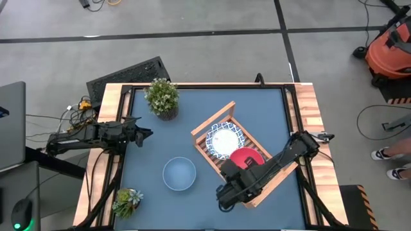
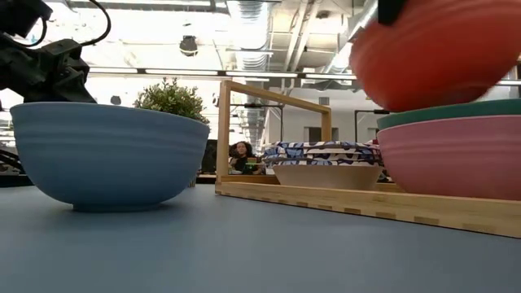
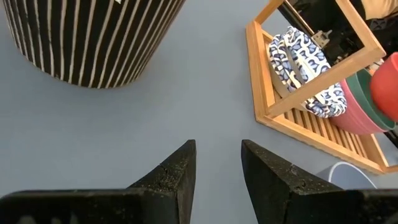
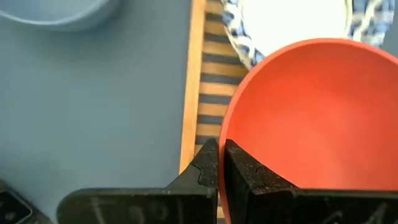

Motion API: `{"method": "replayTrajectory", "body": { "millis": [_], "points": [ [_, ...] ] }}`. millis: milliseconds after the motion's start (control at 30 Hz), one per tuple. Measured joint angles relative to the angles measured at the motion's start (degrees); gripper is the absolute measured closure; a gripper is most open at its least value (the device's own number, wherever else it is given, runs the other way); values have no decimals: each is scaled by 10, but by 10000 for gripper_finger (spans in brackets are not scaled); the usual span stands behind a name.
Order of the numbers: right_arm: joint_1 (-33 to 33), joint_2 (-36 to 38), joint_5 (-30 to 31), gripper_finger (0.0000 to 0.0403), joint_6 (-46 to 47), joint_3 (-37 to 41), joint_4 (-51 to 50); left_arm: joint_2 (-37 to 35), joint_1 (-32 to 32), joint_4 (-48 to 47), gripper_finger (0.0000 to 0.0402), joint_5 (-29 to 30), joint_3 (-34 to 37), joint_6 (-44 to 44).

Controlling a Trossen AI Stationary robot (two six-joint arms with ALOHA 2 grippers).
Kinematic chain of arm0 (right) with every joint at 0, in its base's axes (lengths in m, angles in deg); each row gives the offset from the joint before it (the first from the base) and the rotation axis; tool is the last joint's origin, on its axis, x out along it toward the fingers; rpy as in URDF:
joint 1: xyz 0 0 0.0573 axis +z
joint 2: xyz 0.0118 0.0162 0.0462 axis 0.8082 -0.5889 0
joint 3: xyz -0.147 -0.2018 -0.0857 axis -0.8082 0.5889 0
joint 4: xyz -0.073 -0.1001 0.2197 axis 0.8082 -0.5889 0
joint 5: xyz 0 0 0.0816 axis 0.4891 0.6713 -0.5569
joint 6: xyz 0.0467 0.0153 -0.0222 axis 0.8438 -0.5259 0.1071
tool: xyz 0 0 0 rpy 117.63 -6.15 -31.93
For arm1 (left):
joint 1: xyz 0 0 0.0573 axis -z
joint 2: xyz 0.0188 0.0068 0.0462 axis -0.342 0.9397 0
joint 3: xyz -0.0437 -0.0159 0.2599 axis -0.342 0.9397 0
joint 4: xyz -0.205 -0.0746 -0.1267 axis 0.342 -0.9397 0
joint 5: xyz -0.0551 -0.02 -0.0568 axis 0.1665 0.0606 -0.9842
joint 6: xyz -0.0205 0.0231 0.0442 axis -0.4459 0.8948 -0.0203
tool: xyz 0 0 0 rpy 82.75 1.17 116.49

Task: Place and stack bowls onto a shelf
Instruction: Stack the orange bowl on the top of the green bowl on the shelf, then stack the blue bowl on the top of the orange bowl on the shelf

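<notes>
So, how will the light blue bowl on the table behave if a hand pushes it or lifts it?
The light blue bowl looks rigid and smooth, so fingers may slip on its rim. In the low view it sits on a narrow foot, so a low push would probably slide it and a push at the rim might tip it. It is empty, likely light.

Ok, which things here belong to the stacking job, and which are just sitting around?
Job:
- red bowl, pinched by the right gripper above the stack
- pink bowl
- green bowl
- blue-patterned white bowl
- light blue bowl
- light-wood slatted shelf

Lying about:
- potted plant, striped pot
- small potted plant
</notes>
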Motion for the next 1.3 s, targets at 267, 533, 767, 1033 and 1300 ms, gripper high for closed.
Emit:
{"method": "replayTrajectory", "body": {
  "millis": [267,533,767,1033,1300],
  "points": [
    [-3,16,-4,376,75,72,1,0,0,0,289,6,0,0],
    [-4,16,-2,376,90,110,41,0,0,0,289,6,0,2],
    [-6,16,21,359,107,131,37,0,0,-1,289,6,0,2],
    [-21,16,18,237,106,131,37,0,0,-1,289,6,0,6],
    [-30,26,77,186,-217,45,226,0,0,-1,289,7,0,11]
  ]
}}
